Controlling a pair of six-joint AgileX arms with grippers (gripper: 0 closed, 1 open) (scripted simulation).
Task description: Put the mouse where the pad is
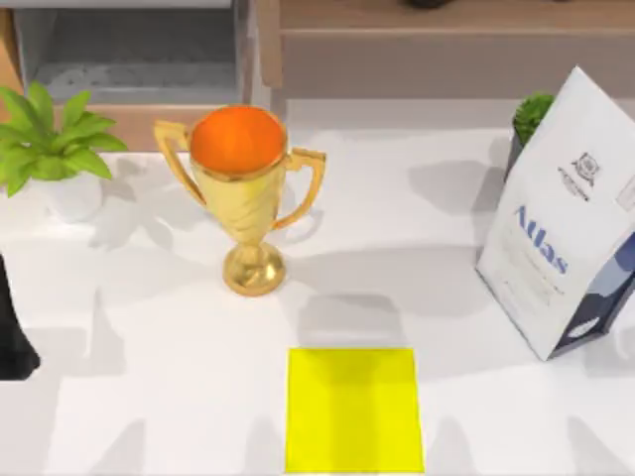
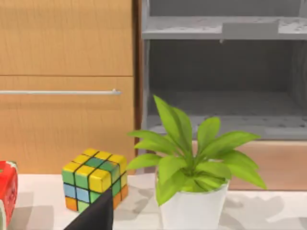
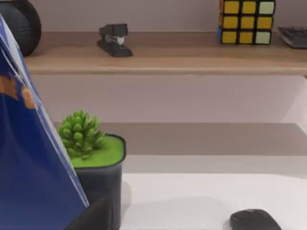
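Finger state: you could not determine the opening of either pair. A single dark sliver of the left gripper [image 2: 93, 218] crossed the foot of the left wrist view, and a similar dark sliver of the right gripper [image 3: 85, 221] lay against the black pot [image 3: 103, 191] in the right wrist view. Neither gripper was seen to hold anything.

Outward from the right gripper, the mouse [image 3: 254, 220] rested on the white table [image 1: 149, 397], apart from the black pot with open table top between them, and close under the right wrist camera. You saw the upper shell of the mouse alone, so its long axis could not be read with confidence; it appeared to run across the view rather than away from it. The blue-sided bag [image 1: 561, 213] stood at the right edge of the table, just beside that same pot.

The pad [image 1: 354, 409] lay flat at the middle of the table's front edge, bare and unoccupied, in front of the gold trophy [image 1: 243, 188] and well apart from the bag.

The left arm [image 1: 15, 327] sat parked at the left edge of the table, its camera facing the leafy plant [image 2: 192, 163] and the colour cube [image 2: 94, 178] near the rear left corner.

Judgement: the right arm was the nearer one, and you would then carry the mouse from the right edge towards the front-edge middle.
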